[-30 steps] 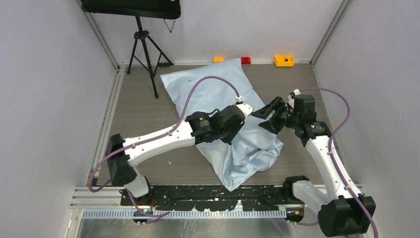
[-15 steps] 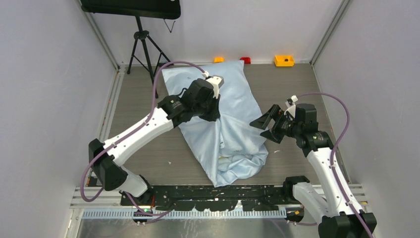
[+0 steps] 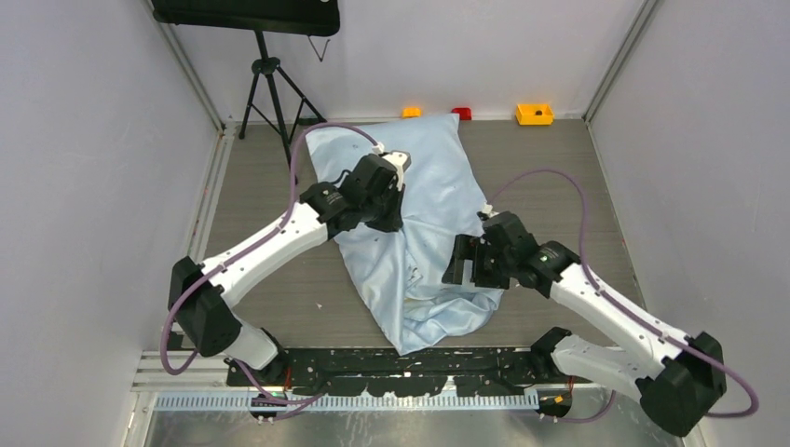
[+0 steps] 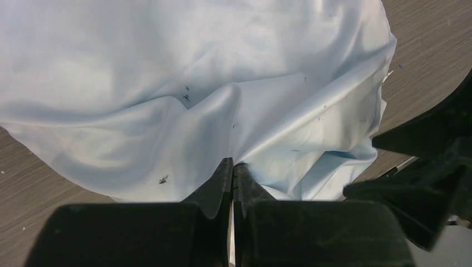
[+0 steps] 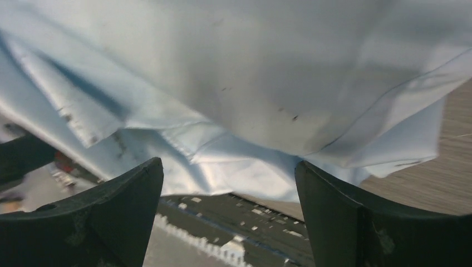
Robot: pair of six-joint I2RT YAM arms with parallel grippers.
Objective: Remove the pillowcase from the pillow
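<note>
The light-blue pillowcase lies wrinkled and diagonal across the table, full at the far end and slack and folded near the front. The pillow does not show; no white cushion is visible anywhere. My left gripper is raised over the middle of the case, shut on a pinched ridge of the fabric. My right gripper is open just above the slack lower right part. In the right wrist view its fingers stand wide apart below folded fabric edges, holding nothing.
A black tripod stands at the back left. Small orange, red and yellow blocks sit along the back wall. A black rail runs along the near edge. Grey walls close both sides.
My left gripper went a little way towards the upper left, dragging the fabric. My right arm swung down and left to the case's lower right part.
</note>
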